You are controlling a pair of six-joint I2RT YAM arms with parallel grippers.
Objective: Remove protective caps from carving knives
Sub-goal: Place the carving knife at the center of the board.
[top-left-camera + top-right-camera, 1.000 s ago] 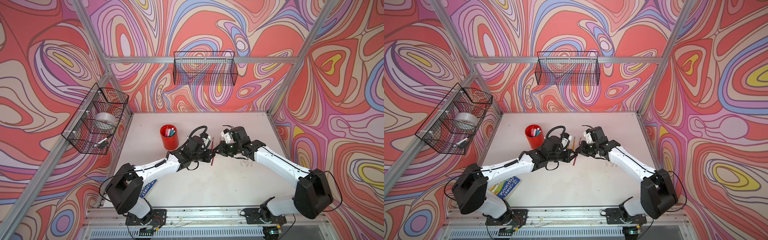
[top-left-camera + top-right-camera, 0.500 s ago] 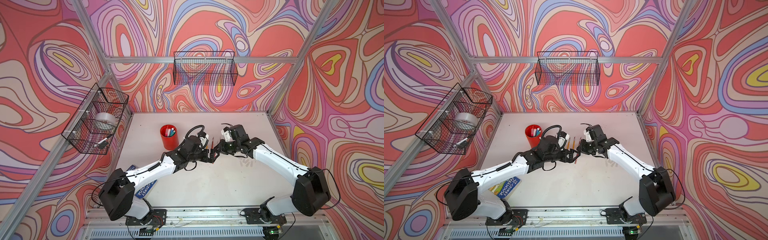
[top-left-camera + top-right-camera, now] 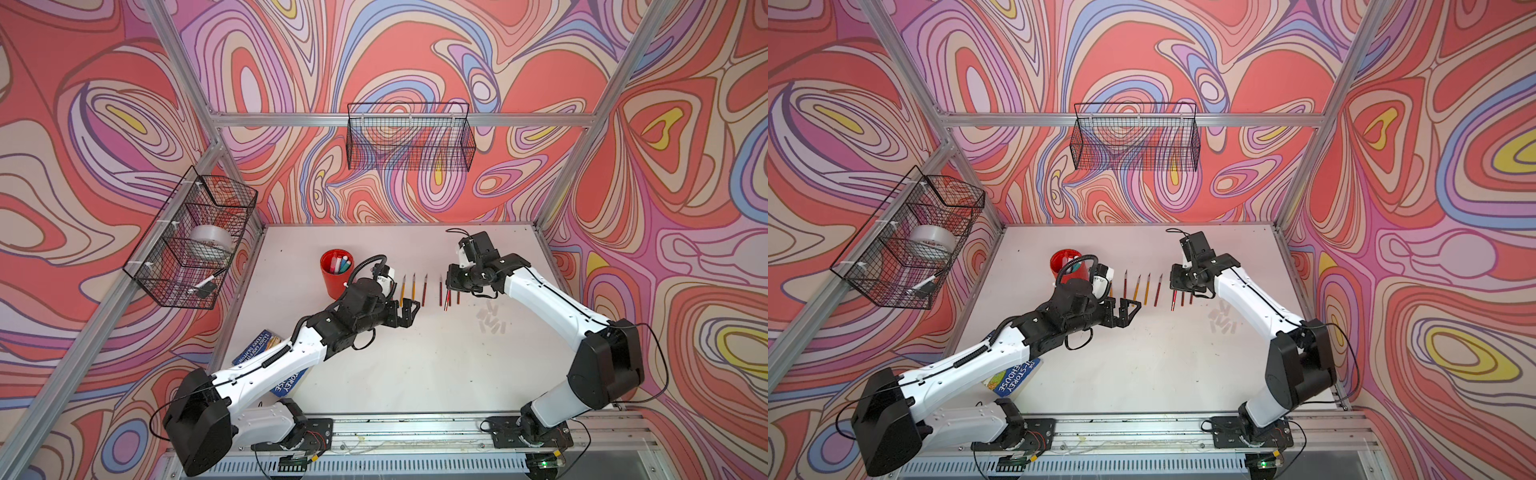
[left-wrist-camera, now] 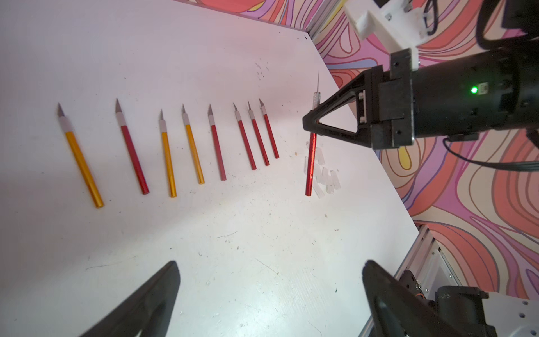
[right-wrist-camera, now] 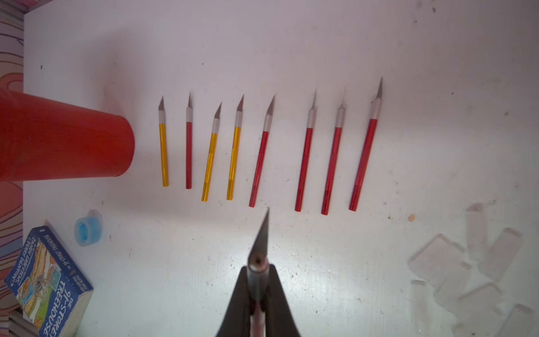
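Pinches red knife (image 4: 311, 163), blade bare, in right gripper (image 3: 449, 289); holds left gripper (image 3: 409, 313) spread, empty, at its 8 o'clock. Shows eight knives (image 5: 303, 166) rowed on table (image 3: 415, 374), caps (image 3: 491, 322) heaped at 4 o'clock.

Left tool (image 3: 411, 313) spread wide, right tool (image 4: 309, 124) clamped

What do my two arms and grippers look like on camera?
White links, black joints, black cables on left arm and right arm. Black triangular skeleton fingers on left gripper and right gripper, white camera mounts; green light on the right one's body.
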